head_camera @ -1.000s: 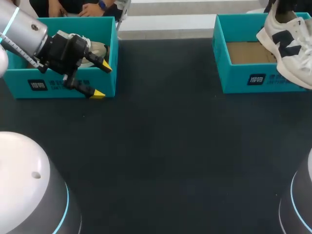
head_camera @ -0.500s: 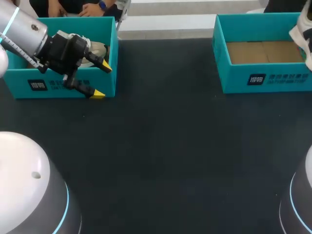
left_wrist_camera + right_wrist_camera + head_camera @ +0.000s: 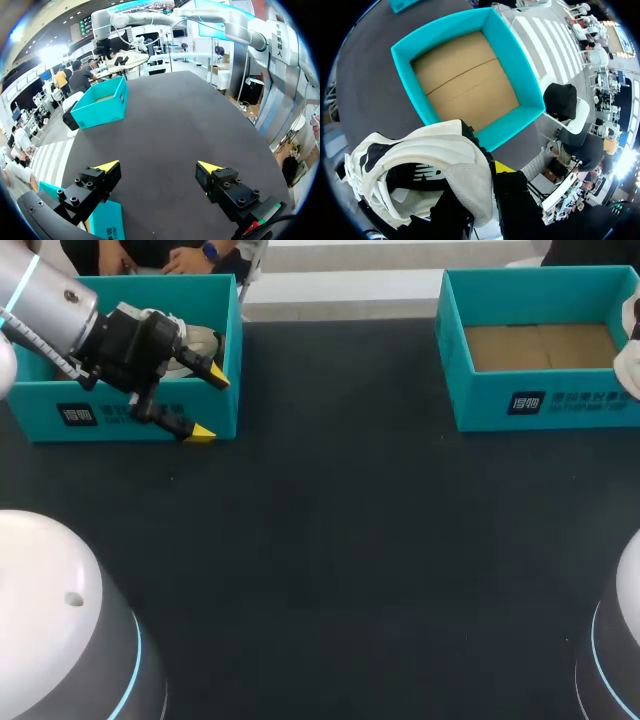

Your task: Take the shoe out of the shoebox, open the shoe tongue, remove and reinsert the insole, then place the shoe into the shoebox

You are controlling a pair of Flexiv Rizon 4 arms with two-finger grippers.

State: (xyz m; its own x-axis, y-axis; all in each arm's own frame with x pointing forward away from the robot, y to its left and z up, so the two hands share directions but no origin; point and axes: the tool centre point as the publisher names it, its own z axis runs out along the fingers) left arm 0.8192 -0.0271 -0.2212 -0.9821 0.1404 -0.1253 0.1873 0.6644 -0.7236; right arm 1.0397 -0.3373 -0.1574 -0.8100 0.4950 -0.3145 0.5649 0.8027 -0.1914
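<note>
White sneaker with dark navy panels (image 3: 420, 165) held up near the open teal cardboard shoebox (image 3: 512, 65), its heel pinched by the right gripper (image 3: 480, 182); the left gripper (image 3: 209, 405) gapes wide at a second teal box (image 3: 40, 405)

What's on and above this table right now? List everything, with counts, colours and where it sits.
left shoebox: one, teal, table's far left corner.
right shoebox: one, teal, far right corner; brown floor bare.
white shoe: one, white with dark panels, in the air next to the right shoebox.
pale item: one, whitish, inside the left shoebox, mostly hidden.
table: one, black.
left tool: one, yellow-tipped, open, at the left shoebox's front right corner.
right tool: one, yellow-tipped, shut on the white shoe's heel.
</note>
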